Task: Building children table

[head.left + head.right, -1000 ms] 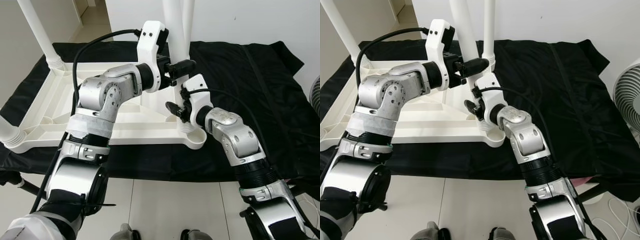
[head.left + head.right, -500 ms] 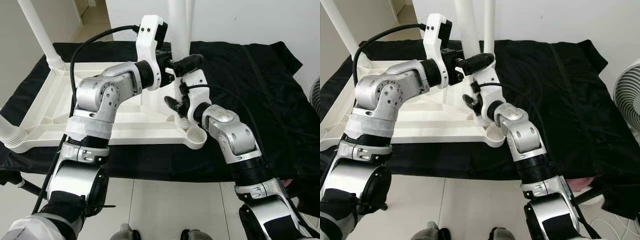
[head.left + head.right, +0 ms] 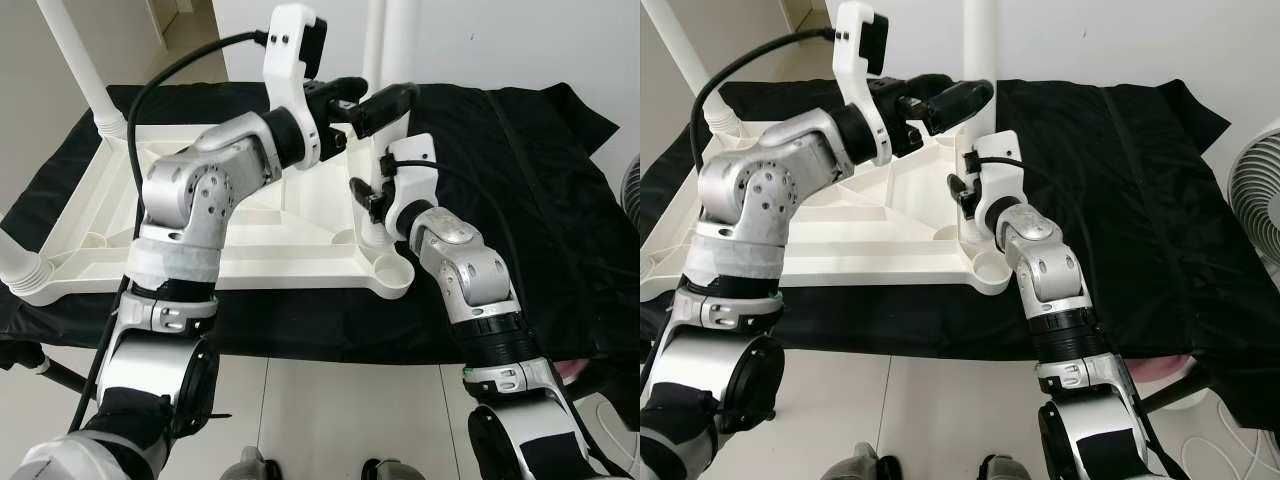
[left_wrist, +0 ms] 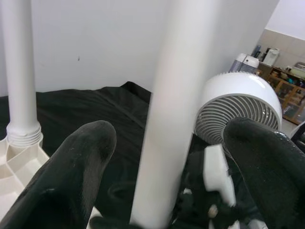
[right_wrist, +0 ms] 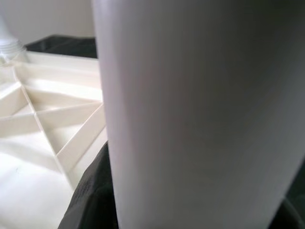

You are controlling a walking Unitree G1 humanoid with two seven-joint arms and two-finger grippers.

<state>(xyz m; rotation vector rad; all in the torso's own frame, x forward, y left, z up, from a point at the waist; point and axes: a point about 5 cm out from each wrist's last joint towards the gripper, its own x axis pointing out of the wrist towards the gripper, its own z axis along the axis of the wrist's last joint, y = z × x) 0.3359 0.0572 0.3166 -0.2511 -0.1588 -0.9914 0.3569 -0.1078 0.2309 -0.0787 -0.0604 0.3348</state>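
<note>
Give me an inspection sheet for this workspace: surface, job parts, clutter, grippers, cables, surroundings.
Surface: black cloth spread on the work table.
Job's things: white tabletop upside down, ribs up; three legs already stand in corner sockets; a fourth leg is held upright near the front right socket.
Clutter: nothing seen.
Grippers: left gripper open, fingers either side of the leg; right gripper low on the leg, state unclear.
Cables: black cable along the left arm.
Surroundings: white wall, white fan, tiled floor.

The left gripper (image 3: pixel 372 97) now sits higher on the white table leg (image 4: pixel 169 109) than a second ago, its fingers spread to either side. The right gripper (image 3: pixel 366 193) has risen too, nearer the leg's lower part.
</note>
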